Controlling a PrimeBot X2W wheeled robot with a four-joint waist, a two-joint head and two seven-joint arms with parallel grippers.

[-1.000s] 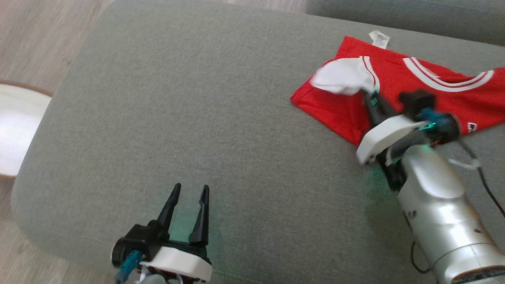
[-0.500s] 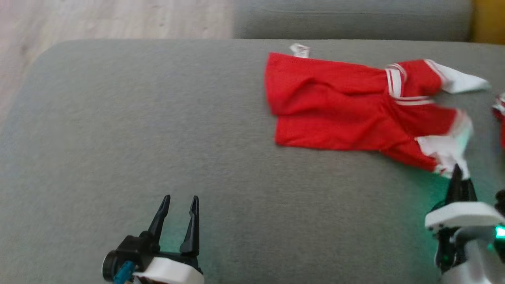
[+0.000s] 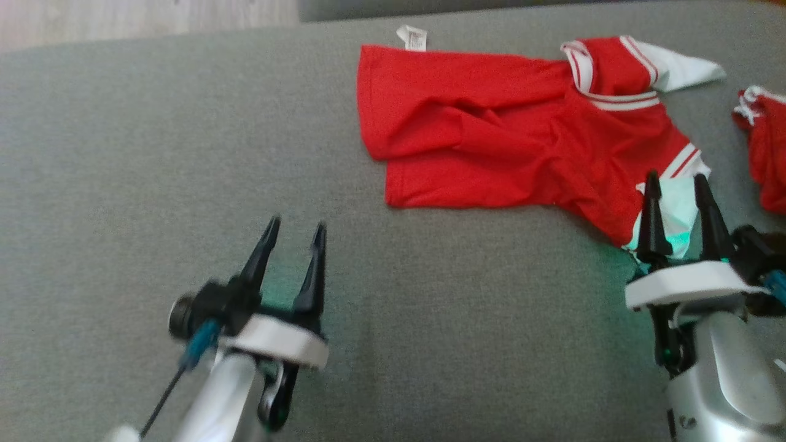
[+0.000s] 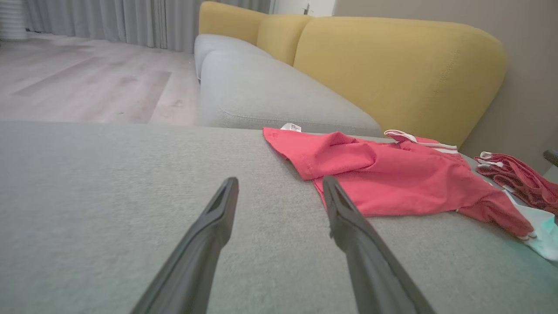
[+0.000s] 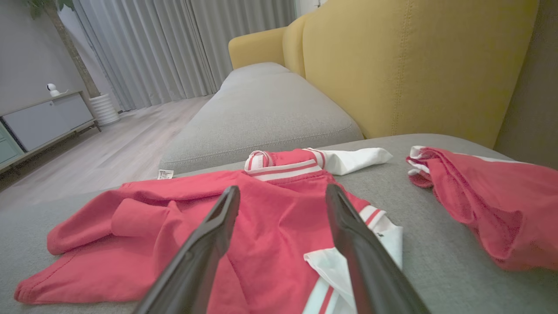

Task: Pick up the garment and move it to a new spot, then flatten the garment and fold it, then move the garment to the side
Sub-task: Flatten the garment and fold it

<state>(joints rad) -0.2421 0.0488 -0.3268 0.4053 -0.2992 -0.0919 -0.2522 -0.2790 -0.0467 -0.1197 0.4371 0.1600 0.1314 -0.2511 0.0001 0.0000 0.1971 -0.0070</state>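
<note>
The garment (image 3: 491, 129) is a red shirt with white striped sleeves, lying rumpled on the grey sofa seat (image 3: 153, 153) at the upper right. It also shows in the left wrist view (image 4: 392, 179) and the right wrist view (image 5: 196, 222). My right gripper (image 3: 674, 184) stands open just above its near white sleeve (image 3: 675, 215), with nothing between the fingers. My left gripper (image 3: 293, 228) is open over bare cushion, well to the left of the shirt.
A second red and white cloth (image 3: 764, 147) lies bunched at the right edge, also seen in the right wrist view (image 5: 479, 205). Yellow backrests (image 4: 392, 74) rise behind the seat. Another grey cushion (image 5: 261, 113) and wooden floor (image 4: 87, 83) lie beyond.
The head camera has swung, shifting the whole picture. My right gripper has let go of the white sleeve and opened. The shirt now lies spread out on the seat.
</note>
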